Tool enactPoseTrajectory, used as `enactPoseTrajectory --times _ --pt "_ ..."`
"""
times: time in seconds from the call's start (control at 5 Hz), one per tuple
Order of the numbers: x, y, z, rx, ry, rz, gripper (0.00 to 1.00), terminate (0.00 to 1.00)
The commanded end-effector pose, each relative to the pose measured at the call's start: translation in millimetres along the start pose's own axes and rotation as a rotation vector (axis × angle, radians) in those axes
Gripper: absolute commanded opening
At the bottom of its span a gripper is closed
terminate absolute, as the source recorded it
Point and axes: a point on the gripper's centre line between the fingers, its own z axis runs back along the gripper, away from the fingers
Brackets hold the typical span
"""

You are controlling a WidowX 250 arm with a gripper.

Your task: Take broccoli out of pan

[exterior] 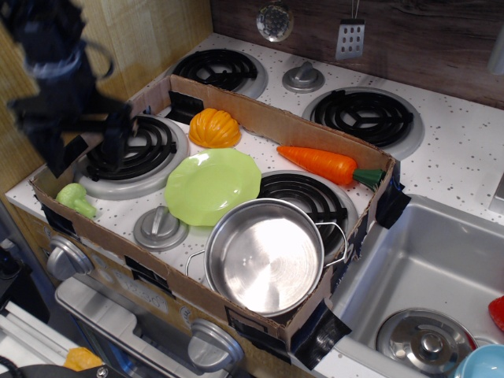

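The pale green broccoli (75, 198) lies on its side on the speckled stove top in the near left corner of the cardboard box. The shiny steel pan (264, 255) stands empty at the box's front right, on the lower right burner. My gripper (83, 146) hangs above the left burner, up and a little right of the broccoli and apart from it. Its dark fingers (116, 140) stand spread with nothing between them, and the view of it is motion-blurred.
A cardboard box wall (276, 118) rings the work area. Inside are a lime-green plate (213, 185), an orange pumpkin toy (214, 128), a carrot (324, 164) and a grey stove knob. A sink (429, 268) lies at the right.
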Motion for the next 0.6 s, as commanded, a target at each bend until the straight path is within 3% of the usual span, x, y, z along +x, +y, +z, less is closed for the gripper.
enactPoseTrajectory --times 0.0,0.2,0.4 --pt "29.4 -29.4 37.5 0.015 -0.083 -0.075 1.0 0.0" --pt "29.4 -29.4 37.5 0.015 -0.083 -0.075 1.0 0.0" --pt "29.4 -29.4 37.5 0.015 -0.083 -0.075 1.0 1.0"
